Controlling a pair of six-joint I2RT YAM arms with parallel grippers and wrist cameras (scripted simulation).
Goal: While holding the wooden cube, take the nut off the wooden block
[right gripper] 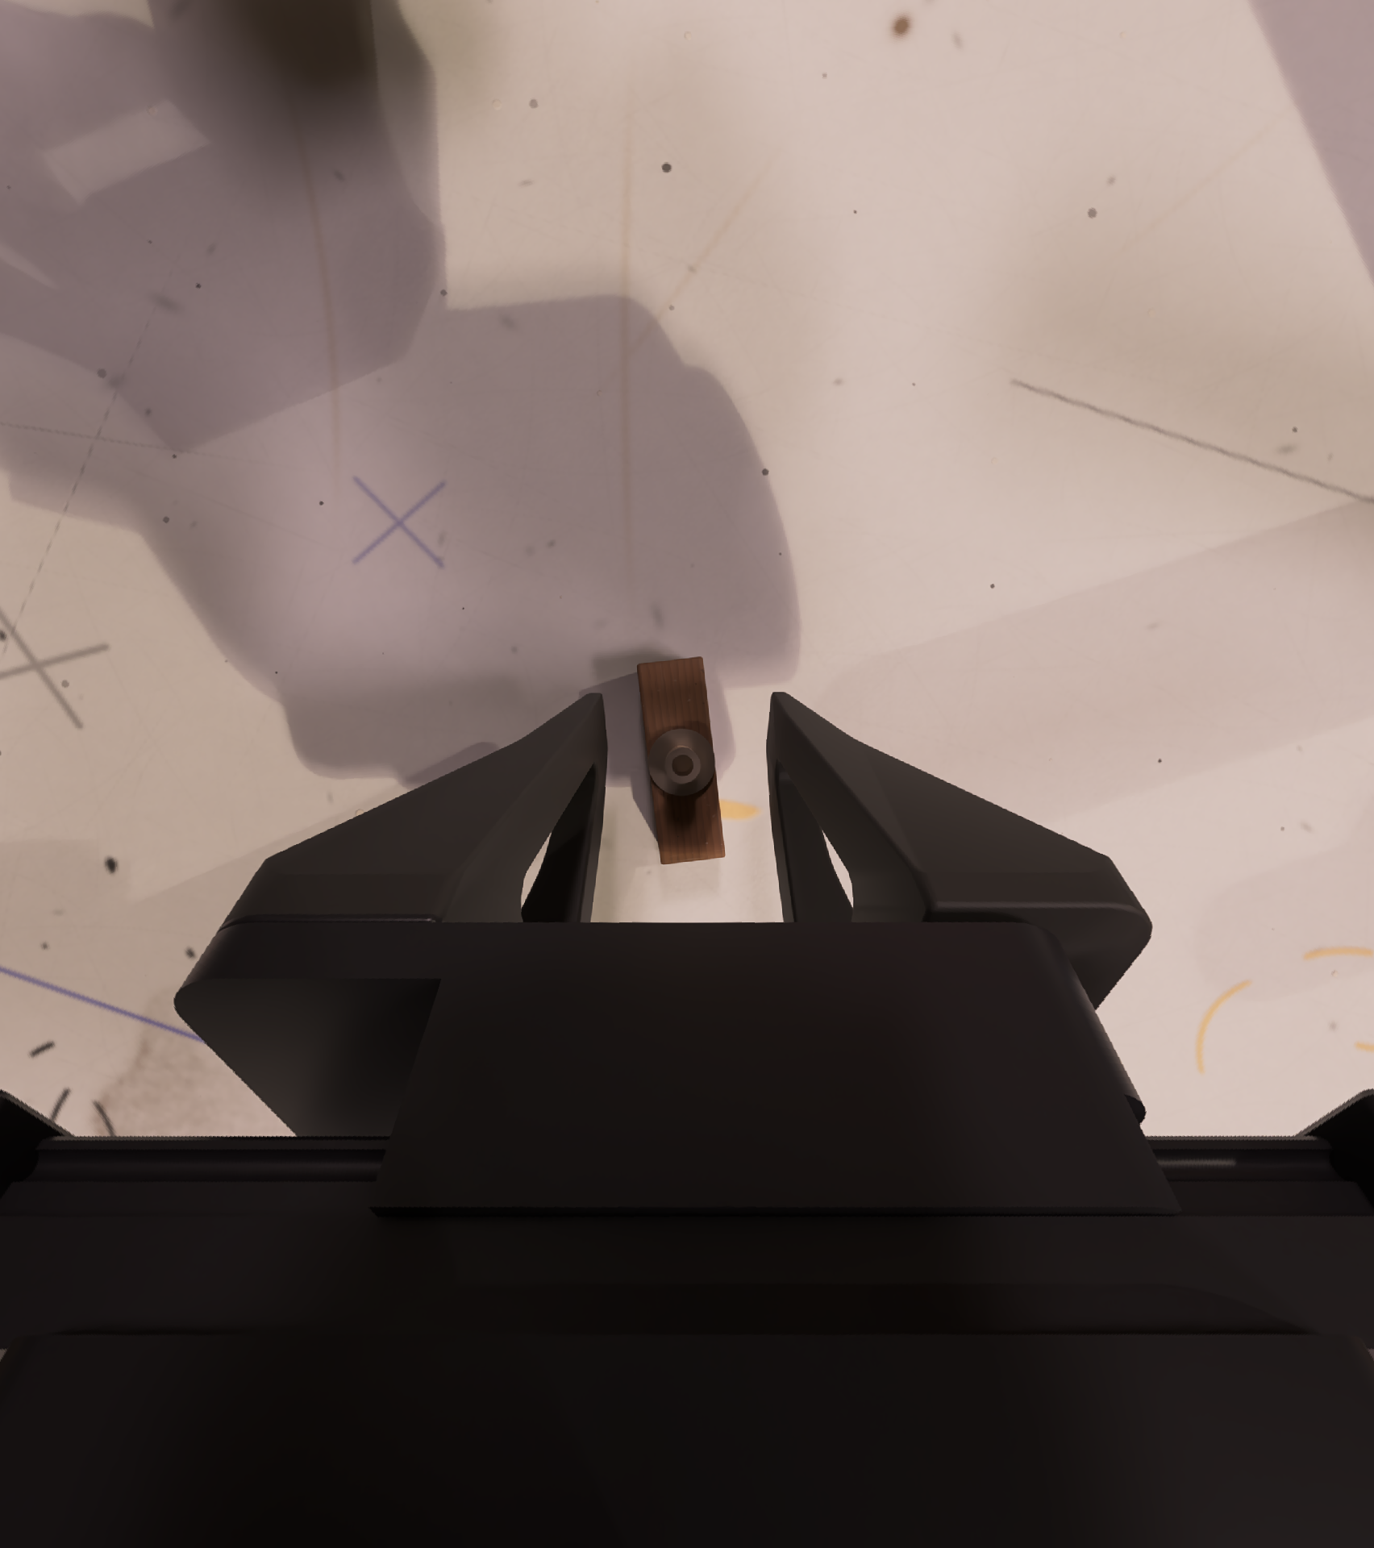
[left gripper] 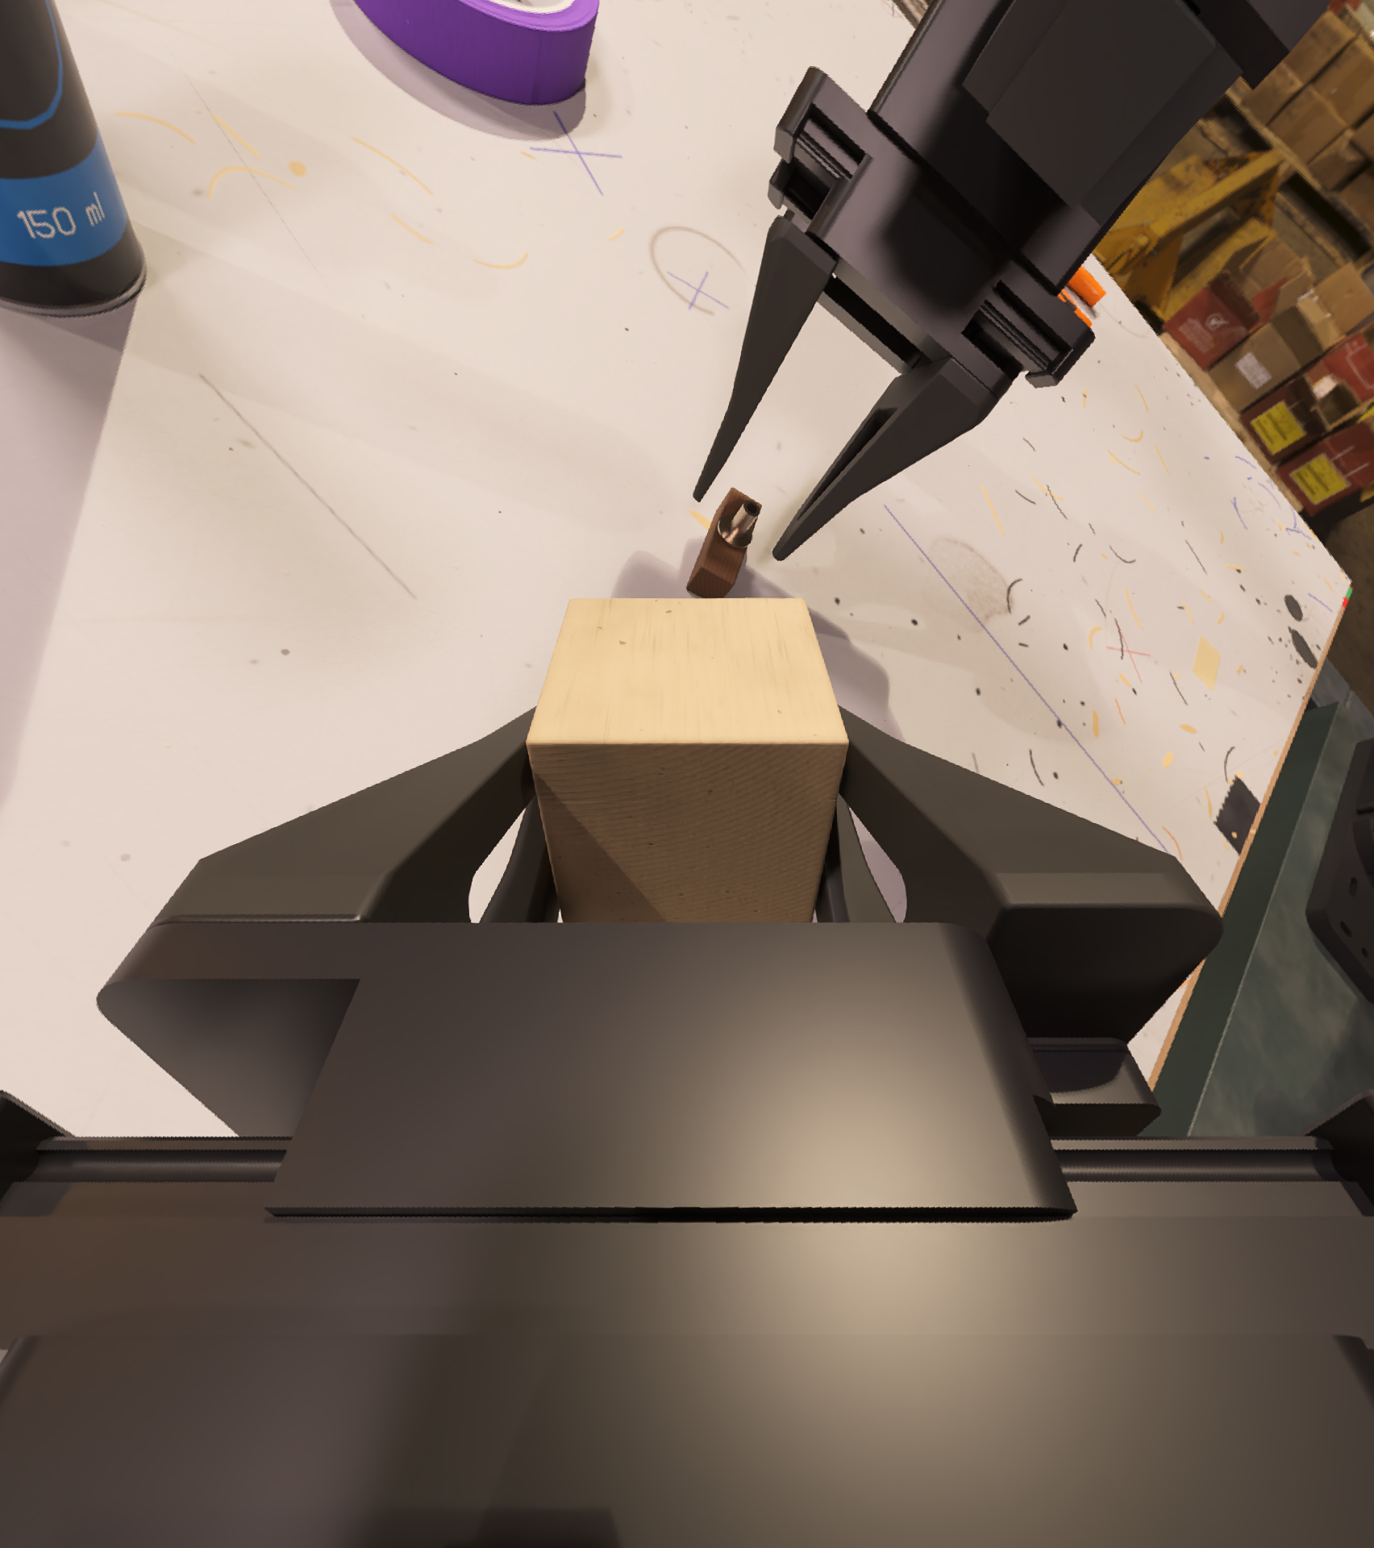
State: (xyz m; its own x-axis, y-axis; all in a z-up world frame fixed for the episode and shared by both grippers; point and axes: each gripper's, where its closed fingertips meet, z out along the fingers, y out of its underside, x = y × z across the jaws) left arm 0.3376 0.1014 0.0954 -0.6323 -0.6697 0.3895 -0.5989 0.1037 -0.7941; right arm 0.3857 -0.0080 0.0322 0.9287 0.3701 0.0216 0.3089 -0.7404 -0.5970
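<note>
The left gripper (left gripper: 688, 737) is reaching forward low over the table, its two dark fingers (left gripper: 449, 804) pressing against opposite sides of the wooden cube (left gripper: 688, 754) and holding it clamped between them. The right gripper (left gripper: 738, 523) is pointing steeply downward from above, wrist raised, its two tapered fingers (left gripper: 742, 394) spread apart. In the right wrist view, the right gripper (right gripper: 685, 712) is showing a clear gap between its fingertips (right gripper: 591, 720), with neither one touching anything.

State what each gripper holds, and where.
Left gripper clamps the wooden cube by two opposite sides. Right gripper holds nothing, open above the nut.
</note>
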